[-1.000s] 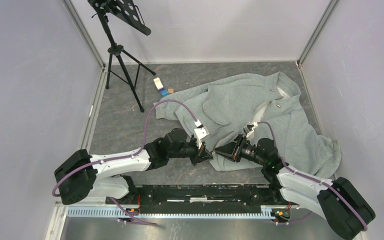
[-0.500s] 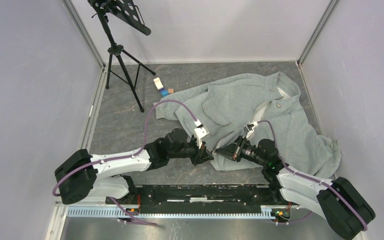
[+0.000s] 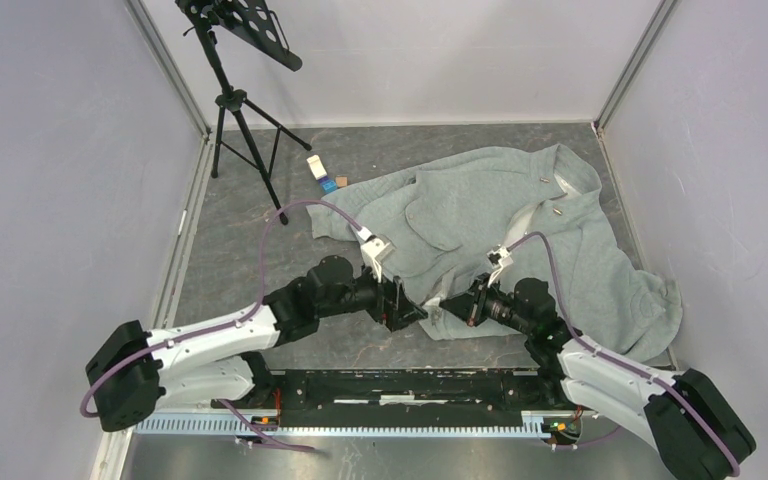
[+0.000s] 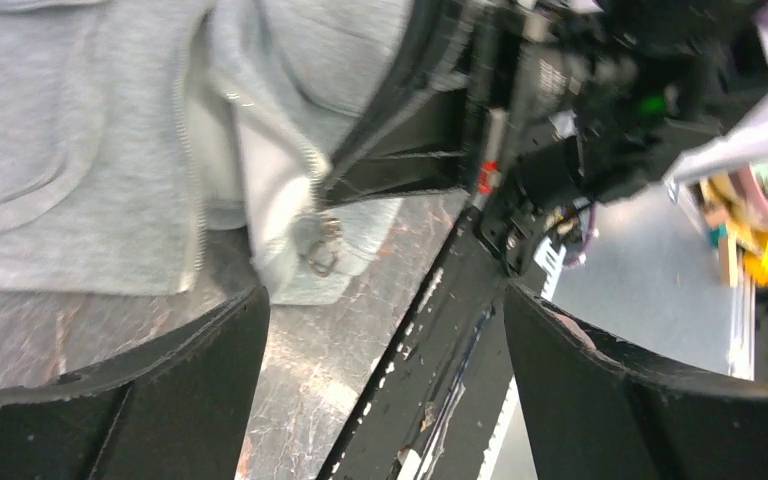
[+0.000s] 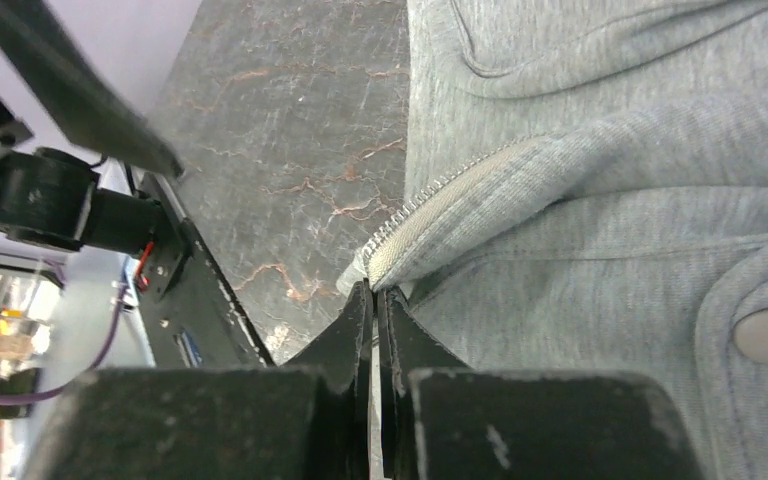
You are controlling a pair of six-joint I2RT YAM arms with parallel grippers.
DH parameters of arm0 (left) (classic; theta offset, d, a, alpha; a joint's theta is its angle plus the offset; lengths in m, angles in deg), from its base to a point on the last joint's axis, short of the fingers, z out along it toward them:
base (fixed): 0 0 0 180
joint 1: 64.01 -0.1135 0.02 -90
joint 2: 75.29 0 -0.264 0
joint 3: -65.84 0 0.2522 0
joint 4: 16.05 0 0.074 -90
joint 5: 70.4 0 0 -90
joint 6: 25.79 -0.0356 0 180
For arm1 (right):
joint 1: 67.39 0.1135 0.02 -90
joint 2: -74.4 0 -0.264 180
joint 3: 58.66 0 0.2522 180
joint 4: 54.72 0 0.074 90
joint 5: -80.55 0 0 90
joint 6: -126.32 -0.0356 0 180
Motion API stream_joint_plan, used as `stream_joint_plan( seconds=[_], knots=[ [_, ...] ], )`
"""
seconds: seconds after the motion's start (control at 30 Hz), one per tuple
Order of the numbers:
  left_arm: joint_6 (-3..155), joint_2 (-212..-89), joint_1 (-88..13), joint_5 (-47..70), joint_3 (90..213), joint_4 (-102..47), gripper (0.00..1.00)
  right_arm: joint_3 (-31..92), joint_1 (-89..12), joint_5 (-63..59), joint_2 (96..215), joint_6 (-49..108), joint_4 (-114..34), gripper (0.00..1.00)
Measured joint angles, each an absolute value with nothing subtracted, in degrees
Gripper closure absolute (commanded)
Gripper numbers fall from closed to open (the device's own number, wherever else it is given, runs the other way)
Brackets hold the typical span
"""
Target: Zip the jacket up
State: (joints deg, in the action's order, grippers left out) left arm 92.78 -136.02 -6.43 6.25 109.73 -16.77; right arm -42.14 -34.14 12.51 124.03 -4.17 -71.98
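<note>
Two claws at the jacket point(image 3: 480, 205) hem, my left claw point(image 4: 380, 320) gaped wide, my right claw point(image 5: 373, 295) pinched its zipper end point(image 5: 430, 215), print on the blue card point(image 3: 328, 185) was unreadable.

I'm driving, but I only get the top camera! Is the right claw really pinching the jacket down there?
Observer: Yes. The right wrist view shows the right gripper shut on the bottom end of the jacket's zipper tape.
Operator: And the left claw?
Observer: Its wrist view shows the left gripper wide open, holding nothing.
Operator: Where's the little zipper pull?
Observer: The metal pull lies at the jacket's bottom corner, just ahead of the left gripper's fingers and touching neither of them.
</note>
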Motion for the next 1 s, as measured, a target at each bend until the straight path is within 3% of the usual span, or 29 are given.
stream_joint_plan(
  seconds=[0.23,0.4,0.6,0.73,0.83,1.0],
  knots=[
    [100.7,-140.3,-13.7,7.4,114.0,-24.7,0.16,-42.1,-34.1,12.2,119.4,2.6,-67.0,1.0],
    [100.2,-147.5,-14.1,7.7,122.2,-33.6,0.25,-37.8,-34.1,8.2,112.8,6.8,-52.5,1.0],
    [95.8,-156.7,-14.0,9.0,131.1,-38.6,0.38,-26.9,-34.1,0.0,104.0,11.2,-33.1,1.0],
    [89.8,-166.1,-13.3,9.0,138.2,-44.5,0.43,-22.3,-34.1,-4.7,100.5,13.5,-25.3,1.0],
    [85.6,-172.1,-12.8,9.2,142.7,-48.3,0.51,-21.0,-34.1,-7.2,101.2,15.0,-21.9,1.0],
    [80.9,-177.0,-11.7,9.7,146.9,-53.7,0.53,-20.8,-34.1,-8.3,102.8,16.3,-19.1,1.0]
  ],
)
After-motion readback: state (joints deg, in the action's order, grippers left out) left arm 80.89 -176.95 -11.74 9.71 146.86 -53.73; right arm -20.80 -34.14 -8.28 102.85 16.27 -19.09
